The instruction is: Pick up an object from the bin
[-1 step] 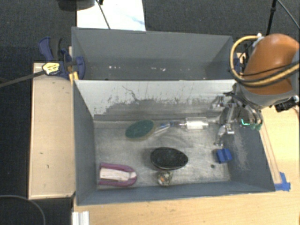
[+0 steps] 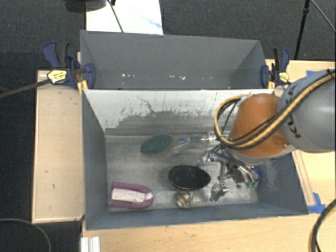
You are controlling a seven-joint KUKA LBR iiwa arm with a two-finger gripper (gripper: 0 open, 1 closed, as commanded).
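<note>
Camera view looks down into the grey bin (image 2: pixel 94 151), where the arm's jaws hang low over the right part of the floor, beneath the orange wrist cover (image 2: pixel 257 125). Whether the jaws stand apart or together we cannot tell, since metal parts and cables crowd them, and we see nothing clamped between them.

Just to their left lies a black oval disc (image 2: pixel 189 177), flat on the floor and the nearest thing. A small shiny ball (image 2: pixel 183 199) sits beside the disc, towards the view's lower edge. A blue-and-green piece (image 2: pixel 253 178) peeks out on the jaws' other side. A teal brush (image 2: pixel 156 144) lies nearer the back wall, and a purple-and-white packet (image 2: pixel 131 196) lies at the lower left, well apart from the rest.

We judge the pick not yet made. To do it well, we would settle on one thing and centre over it. The disc is low, so we would straddle its narrower width and descend almost to the floor. The ball may roll away, so we would close on it gently.
</note>
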